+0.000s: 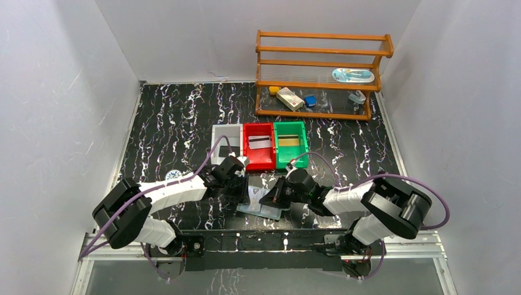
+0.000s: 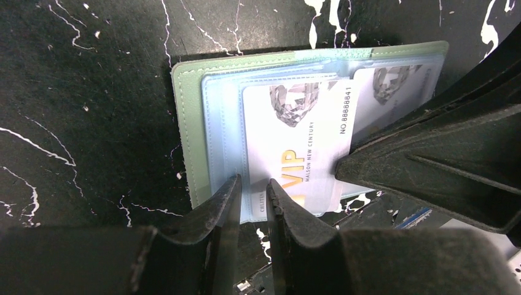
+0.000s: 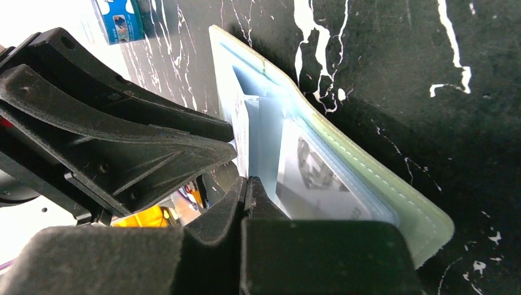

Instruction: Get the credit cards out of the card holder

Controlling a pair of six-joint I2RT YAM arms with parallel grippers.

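From above, I am seeing the card holder (image 1: 253, 206) lying open on the black marbled surface (image 1: 178, 123), just in front of the white bin (image 1: 225, 132), red bin (image 1: 258, 160) and green bin (image 1: 290, 161). The left gripper (image 1: 239, 185) and the right gripper (image 1: 274, 198) are both meeting over it. Through the left wrist camera, I am watching the left gripper's fingers sitting closed to a thin slit around the lower corner of a pale VIP card (image 2: 295, 147), which is lying across the clear bluish pockets. The right gripper's tip is pressing on that card's far edge. Through the right wrist camera, I am seeing the right gripper's fingers sitting together with their tips against the pockets, beside a second printed card (image 3: 313, 178) in its sleeve.
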